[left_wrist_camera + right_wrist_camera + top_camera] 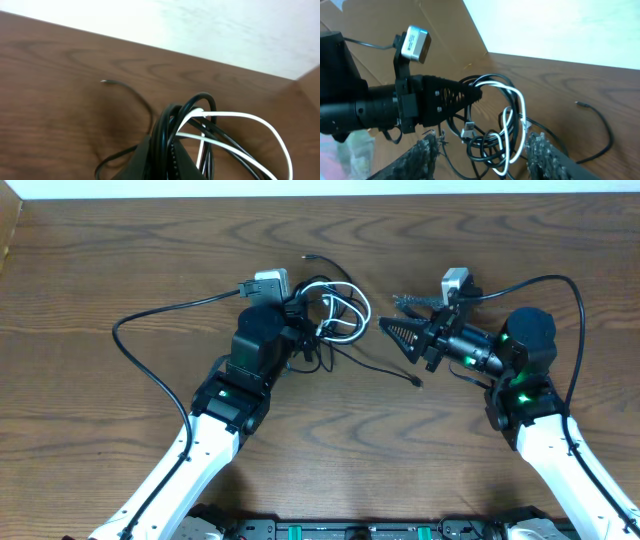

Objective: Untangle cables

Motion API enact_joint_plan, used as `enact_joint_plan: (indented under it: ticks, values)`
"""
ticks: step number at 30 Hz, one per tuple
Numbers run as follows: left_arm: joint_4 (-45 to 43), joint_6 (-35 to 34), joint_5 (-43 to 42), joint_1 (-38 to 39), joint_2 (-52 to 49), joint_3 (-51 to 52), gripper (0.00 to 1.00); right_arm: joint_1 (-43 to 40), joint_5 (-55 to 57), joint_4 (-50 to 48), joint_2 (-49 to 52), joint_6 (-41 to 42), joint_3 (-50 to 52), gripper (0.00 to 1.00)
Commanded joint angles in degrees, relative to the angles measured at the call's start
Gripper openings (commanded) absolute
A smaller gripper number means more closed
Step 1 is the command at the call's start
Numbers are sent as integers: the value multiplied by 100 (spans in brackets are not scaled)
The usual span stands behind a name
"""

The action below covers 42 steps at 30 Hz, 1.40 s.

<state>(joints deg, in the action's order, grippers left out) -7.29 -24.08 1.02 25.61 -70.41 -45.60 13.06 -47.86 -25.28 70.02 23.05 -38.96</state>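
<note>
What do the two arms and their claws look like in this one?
Left arm and right arm: white lower links, black joints with green lights, a looping black wire and a small silver camera each. Left claw and right claw: black, tapered, latticed fingers.

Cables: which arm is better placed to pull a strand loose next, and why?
Probably right. The left gripper is shut on the cables, anchoring them; the right gripper is open, empty and facing them.

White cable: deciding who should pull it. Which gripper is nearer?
Left. The left gripper is shut on the cable bundle, touching the white cable; the right gripper stands open, apart, to its right.
</note>
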Motion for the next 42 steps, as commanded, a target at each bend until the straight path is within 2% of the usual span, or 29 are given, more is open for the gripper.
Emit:
enact_joint_plan:
  ticks: [1,4,15,21,25,29,31,34,38,42]
  values:
    - [-291,-26,-511,-11,2,-76,8,92,-2,90,-26,-352,-76,43]
    - [-538,-26,-511,-13,2,-76,8,92,184,225,-24,-363,-76,37]
    - [-1478,-28,-509,-13,2,-76,8,92,459,581,-24,-623,-74,34]
    - [-1759,-424,-509,-13,2,-76,8,92,590,599,-24,-568,-74,31]
    - [-1864,-514,-509,-11,0,-76,8,114,905,538,-24,-96,-74,35]
    - [-1991,-518,-481,-13,0,-76,8,232,1224,442,-24,339,-74,50]
    - [-2083,-518,-417,-13,0,-76,8,343,1325,313,-24,446,-74,53]
    - [-2240,-520,-400,-13,0,-76,7,498,1473,173,-24,472,-74,55]
    - [-2323,-664,-428,-11,0,-76,8,737,2267,195,20,896,-74,54]
    - [-2299,-693,-841,-11,0,-76,8,778,2592,192,127,1222,-74,51]
